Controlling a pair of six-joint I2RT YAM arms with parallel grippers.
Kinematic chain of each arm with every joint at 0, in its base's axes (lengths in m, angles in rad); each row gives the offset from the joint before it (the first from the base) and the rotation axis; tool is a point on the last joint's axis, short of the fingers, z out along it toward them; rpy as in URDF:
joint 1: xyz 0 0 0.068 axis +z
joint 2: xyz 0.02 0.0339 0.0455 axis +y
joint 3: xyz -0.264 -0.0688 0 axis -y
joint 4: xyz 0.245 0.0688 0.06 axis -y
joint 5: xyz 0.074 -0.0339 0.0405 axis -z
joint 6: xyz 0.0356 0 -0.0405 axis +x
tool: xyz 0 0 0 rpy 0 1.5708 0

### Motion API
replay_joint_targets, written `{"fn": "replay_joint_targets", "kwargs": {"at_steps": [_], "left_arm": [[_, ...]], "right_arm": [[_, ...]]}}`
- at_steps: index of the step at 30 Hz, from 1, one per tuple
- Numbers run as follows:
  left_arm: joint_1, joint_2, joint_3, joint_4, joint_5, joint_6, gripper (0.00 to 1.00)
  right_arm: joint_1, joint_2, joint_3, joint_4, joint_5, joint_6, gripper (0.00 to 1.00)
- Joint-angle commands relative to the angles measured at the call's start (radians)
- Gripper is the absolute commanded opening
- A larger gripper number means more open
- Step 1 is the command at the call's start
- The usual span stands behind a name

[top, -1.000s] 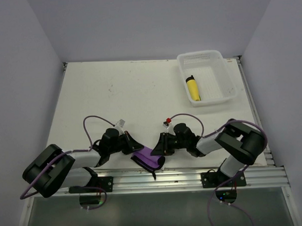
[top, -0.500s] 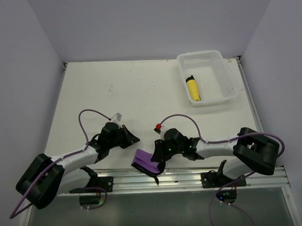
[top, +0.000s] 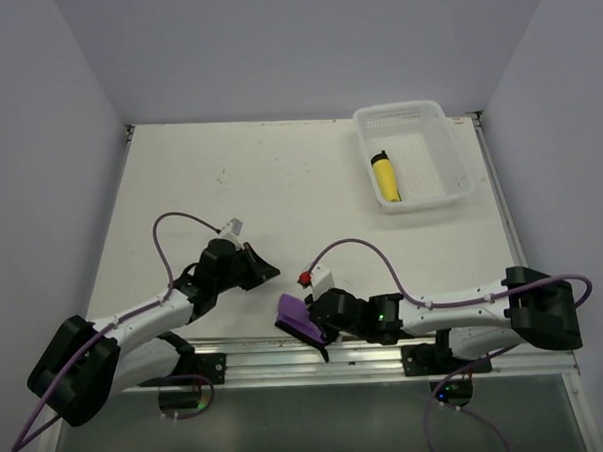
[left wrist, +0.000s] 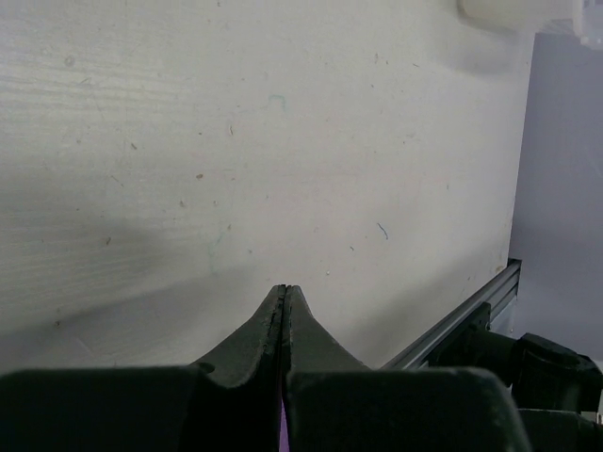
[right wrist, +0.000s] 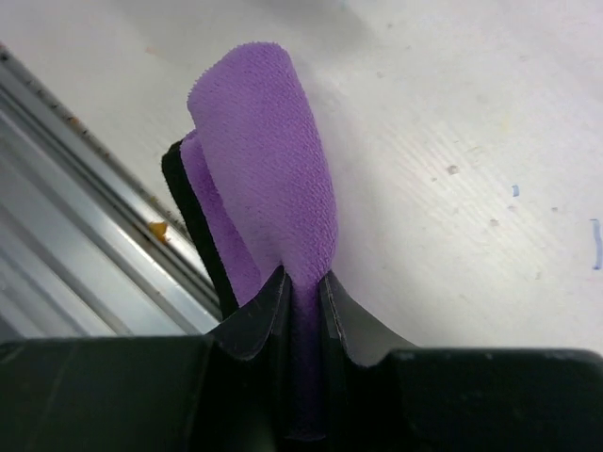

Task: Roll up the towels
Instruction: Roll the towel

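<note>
The right gripper [right wrist: 301, 280] pinches the purple towel [right wrist: 268, 160] between its two fingers. The towel is folded over into a soft loop, and its black edge shows on one side. It is at the near edge of the table [top: 280, 187], right by the metal rail [top: 267, 360]. The left gripper [top: 272, 272] is pressed shut with nothing in it. It is near the purple towel but not touching it. The yellow bottle [top: 385, 178] lies in the white basket [top: 399, 110], well away at the back right of the table.
</note>
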Motion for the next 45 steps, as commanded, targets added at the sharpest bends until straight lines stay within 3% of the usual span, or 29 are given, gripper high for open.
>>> {"fn": "replay_joint_targets", "kwargs": {"at_steps": [1, 7, 16, 24, 32, 45], "left_arm": [[0.005, 0.02, 0.05, 0.024, 0.002, 0.014, 0.02], [0.005, 0.057, 0.074, 0.061, 0.02, 0.01, 0.02], [-0.001, 0.065, 0.117, 0.076, 0.023, 0.007, 0.02], [-0.023, 0.069, 0.125, 0.107, 0.033, -0.006, 0.02], [-0.136, 0.095, 0.14, 0.128, -0.026, -0.025, 0.03], [-0.242, 0.244, 0.018, 0.323, 0.006, -0.162, 0.03]], "right_arm": [[0.03, 0.017, 0.057, -0.058, 0.235, -0.047, 0.0], [0.097, 0.06, 0.094, -0.07, 0.469, -0.108, 0.0], [0.231, 0.294, 0.223, -0.154, 0.702, -0.154, 0.0], [0.298, 0.436, 0.272, -0.22, 0.81, -0.134, 0.0], [0.347, 0.526, 0.303, -0.268, 0.851, -0.117, 0.0], [0.394, 0.634, 0.379, -0.427, 0.924, -0.002, 0.0]]}}
